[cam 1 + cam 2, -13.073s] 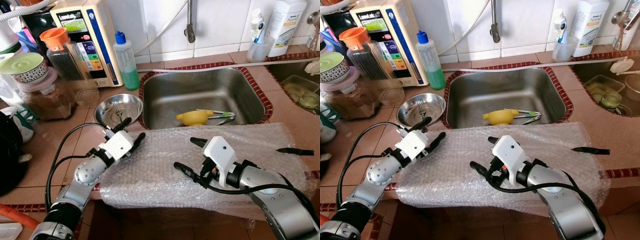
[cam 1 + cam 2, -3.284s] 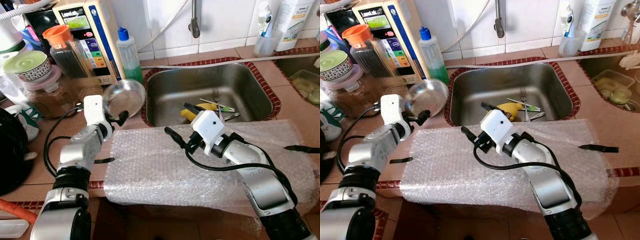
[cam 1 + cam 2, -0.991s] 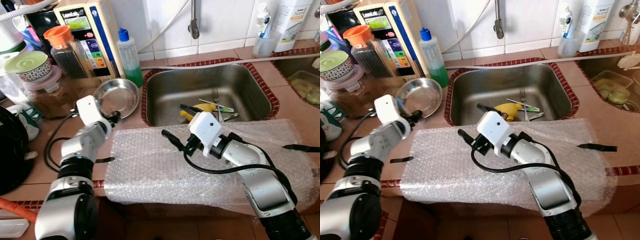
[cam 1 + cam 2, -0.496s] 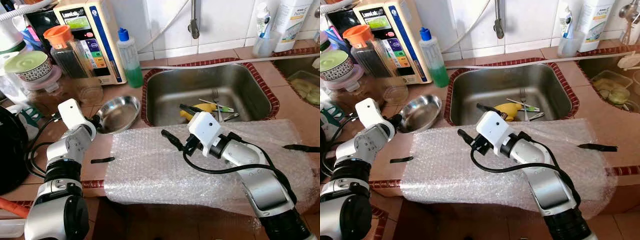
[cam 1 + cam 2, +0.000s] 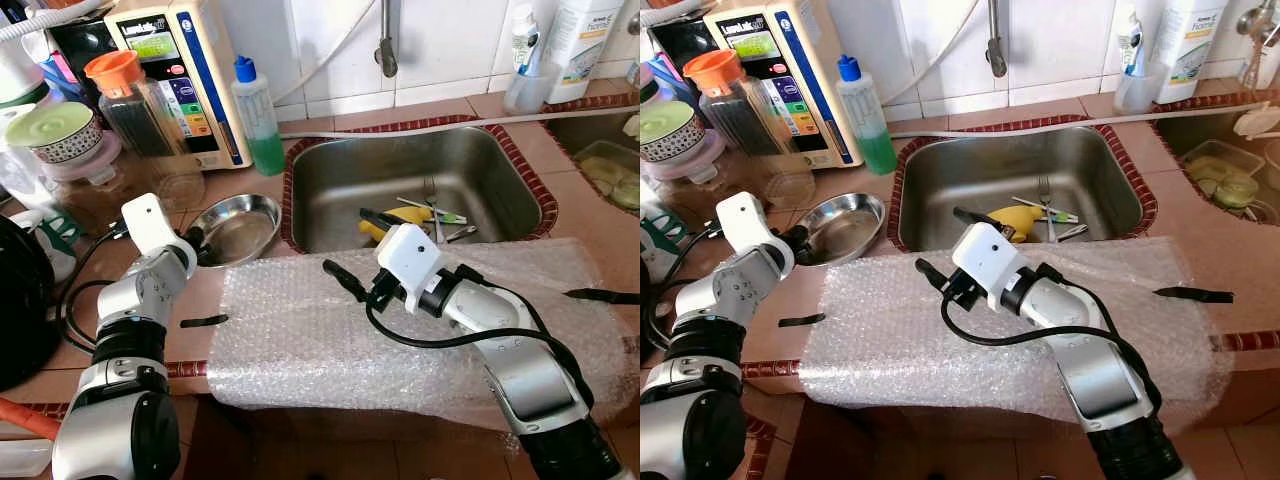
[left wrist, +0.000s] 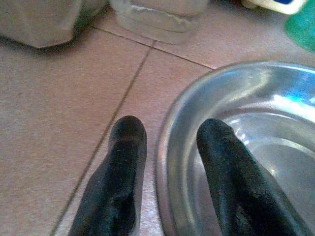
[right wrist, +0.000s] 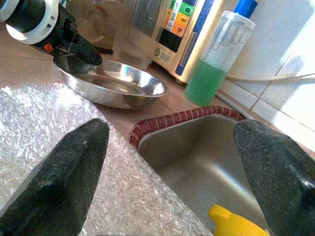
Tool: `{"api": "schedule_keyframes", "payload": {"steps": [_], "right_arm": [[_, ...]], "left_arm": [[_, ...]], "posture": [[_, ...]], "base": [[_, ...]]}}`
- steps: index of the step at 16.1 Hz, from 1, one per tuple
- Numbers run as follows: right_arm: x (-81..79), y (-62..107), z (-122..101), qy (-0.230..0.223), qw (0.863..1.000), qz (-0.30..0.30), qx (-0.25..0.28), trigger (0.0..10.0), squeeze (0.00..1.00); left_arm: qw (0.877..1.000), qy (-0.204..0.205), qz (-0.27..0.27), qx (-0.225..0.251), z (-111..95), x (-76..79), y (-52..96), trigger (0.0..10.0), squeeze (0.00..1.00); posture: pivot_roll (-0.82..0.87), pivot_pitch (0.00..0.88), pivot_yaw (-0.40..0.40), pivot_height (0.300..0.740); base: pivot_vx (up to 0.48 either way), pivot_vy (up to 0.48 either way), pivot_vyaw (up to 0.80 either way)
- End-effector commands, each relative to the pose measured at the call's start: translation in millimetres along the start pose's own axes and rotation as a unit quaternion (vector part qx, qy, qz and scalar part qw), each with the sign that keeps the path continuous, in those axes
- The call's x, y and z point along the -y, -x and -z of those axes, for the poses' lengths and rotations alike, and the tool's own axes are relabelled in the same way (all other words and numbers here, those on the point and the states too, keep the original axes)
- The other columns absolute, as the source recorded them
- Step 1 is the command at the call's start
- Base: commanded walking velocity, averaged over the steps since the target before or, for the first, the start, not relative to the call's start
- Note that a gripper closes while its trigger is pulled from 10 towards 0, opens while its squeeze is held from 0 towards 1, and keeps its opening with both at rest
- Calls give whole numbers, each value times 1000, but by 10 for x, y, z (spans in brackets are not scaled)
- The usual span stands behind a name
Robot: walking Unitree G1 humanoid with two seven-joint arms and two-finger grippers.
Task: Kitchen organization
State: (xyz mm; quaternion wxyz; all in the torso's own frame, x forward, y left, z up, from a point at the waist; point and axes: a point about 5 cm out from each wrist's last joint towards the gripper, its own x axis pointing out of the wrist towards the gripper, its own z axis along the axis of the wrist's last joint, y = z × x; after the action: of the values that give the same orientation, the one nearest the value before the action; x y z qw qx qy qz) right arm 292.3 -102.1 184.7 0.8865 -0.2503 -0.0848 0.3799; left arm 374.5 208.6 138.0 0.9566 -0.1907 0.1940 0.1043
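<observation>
left wrist view, shiny round steel bowl [image 6: 256,142], left hand [image 6: 170,147] straddling its rim

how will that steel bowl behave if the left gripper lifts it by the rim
The steel bowl looks thin and shallow, so probably light and stiff. Its polished wall may slip between the left gripper fingers, which straddle the rim. Held at one edge, it would likely tilt and sag away, and it could slide easily across the tiled counter.

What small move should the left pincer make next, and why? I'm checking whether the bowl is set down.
Probably close on the rim and move the bowl right, towards the sink. The steel bowl sits tilted on the counter beside the sink, and the left pincer straddles its rim with a gap showing.
</observation>
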Motion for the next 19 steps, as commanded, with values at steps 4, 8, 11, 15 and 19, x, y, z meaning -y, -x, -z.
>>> {"api": "schedule_keyframes", "payload": {"steps": [4, 8, 11, 15, 19], "right_arm": [[3, -6, -2, 3, 1000, 0, 1, 10000, 376], [26, -1, 2, 4, 1000, 1, 0, 10000, 376], [31, -4, 1, 6, 1000, 0, 0, 10000, 373], [50, -11, 0, 7, 1000, 0, 0, 10000, 376], [75, -18, -1, 9, 1000, 3, 0, 10000, 373]], "left_arm": [[997, -38, 65, 6, -63, 105, 30, 10000, 1000], [992, -100, 72, 10, -126, 21, 25, 10000, 0], [986, -127, 105, -9, -68, -1, 37, 10000, 0], [976, -146, 159, -34, 21, 9, 66, 0, 0], [974, -162, 155, -42, 59, -37, 61, 0, 0]], "posture": [[-324, 99, 206, 740], [-320, 98, 204, 740], [-317, 97, 201, 740], [-314, 96, 199, 740], [-311, 98, 200, 740]], "base": [[0, 0, 0], [0, 0, 0], [0, 0, 0], [0, 0, 0], [0, 0, 0]]}}
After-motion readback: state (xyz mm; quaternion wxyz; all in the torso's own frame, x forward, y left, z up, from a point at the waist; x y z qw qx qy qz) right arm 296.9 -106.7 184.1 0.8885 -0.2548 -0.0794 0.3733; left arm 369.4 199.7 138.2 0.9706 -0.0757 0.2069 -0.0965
